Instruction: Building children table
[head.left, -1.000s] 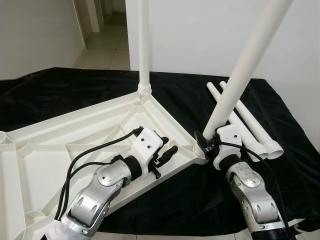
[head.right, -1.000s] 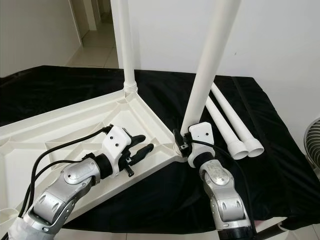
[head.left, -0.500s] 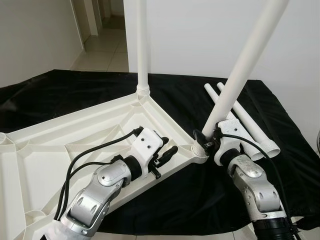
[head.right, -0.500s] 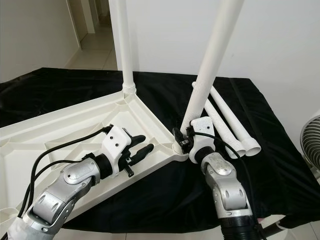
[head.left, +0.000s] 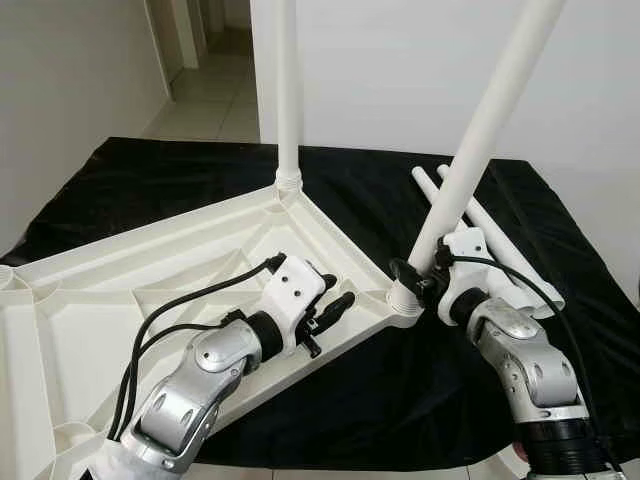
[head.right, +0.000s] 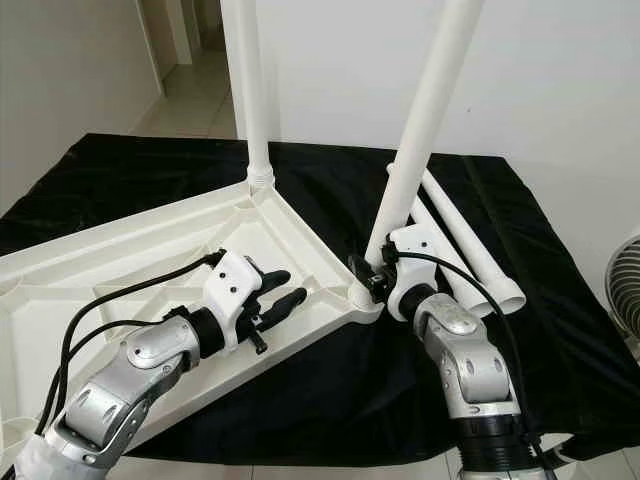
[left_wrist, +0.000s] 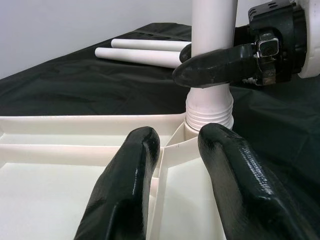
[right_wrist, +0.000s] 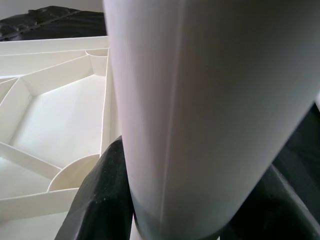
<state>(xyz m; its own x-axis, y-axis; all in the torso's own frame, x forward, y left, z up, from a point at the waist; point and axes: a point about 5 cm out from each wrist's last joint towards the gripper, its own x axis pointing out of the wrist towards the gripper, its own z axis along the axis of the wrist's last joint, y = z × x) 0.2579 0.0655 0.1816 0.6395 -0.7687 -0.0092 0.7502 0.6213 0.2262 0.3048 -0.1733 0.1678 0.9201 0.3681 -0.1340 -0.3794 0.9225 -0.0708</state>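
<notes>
While the right gripper (head.left: 418, 280) stays clenched on the tilted leg (head.left: 470, 150) at centre right, the leg's foot has slid into the tabletop's (head.left: 120, 300) corner socket. Left gripper (head.left: 335, 305), fingers spread, hovers over the tabletop; screwing comes next.

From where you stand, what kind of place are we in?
Probably a room in a home: plain white walls, a tiled hallway leading off behind, and a black cloth spread as a work surface.

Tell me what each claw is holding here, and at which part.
The right claw grips the tilted table leg near its lower threaded end, at the tabletop's corner socket. The left claw holds nothing; it hovers open above the tabletop.
</notes>
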